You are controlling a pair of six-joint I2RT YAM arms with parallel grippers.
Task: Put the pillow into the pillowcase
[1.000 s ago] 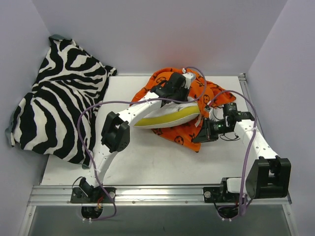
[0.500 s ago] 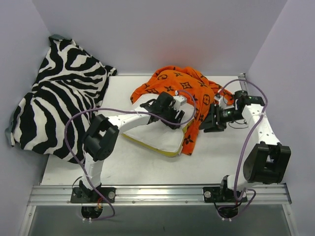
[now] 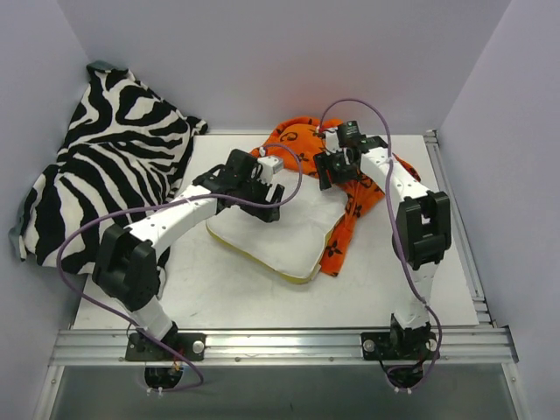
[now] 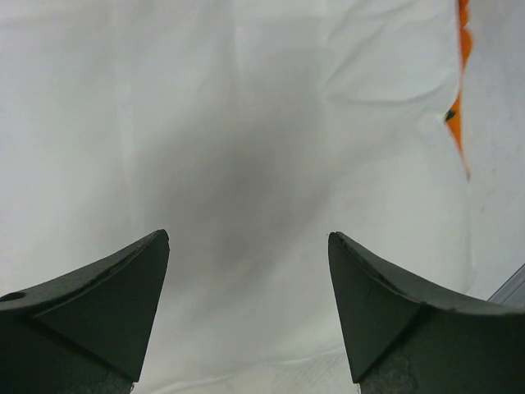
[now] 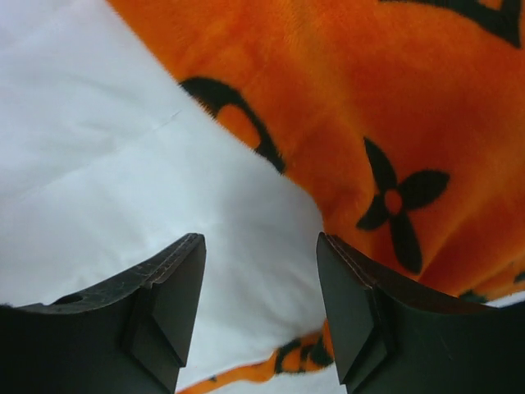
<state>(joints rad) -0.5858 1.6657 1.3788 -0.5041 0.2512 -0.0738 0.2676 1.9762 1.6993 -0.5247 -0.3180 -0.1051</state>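
Your left gripper [image 4: 248, 238]: jaws spread, empty, above the pillow [image 3: 280, 234].
Your right gripper [image 5: 261, 240]: jaws spread, empty, over the seam where pillow meets pillowcase [image 3: 354, 206].
Pillow: flat, frame centre, mostly uncovered.
Pillowcase: bunched along the pillow's upper and right edges.
Zebra-striped cloth [image 3: 105, 175]: heaped at left.
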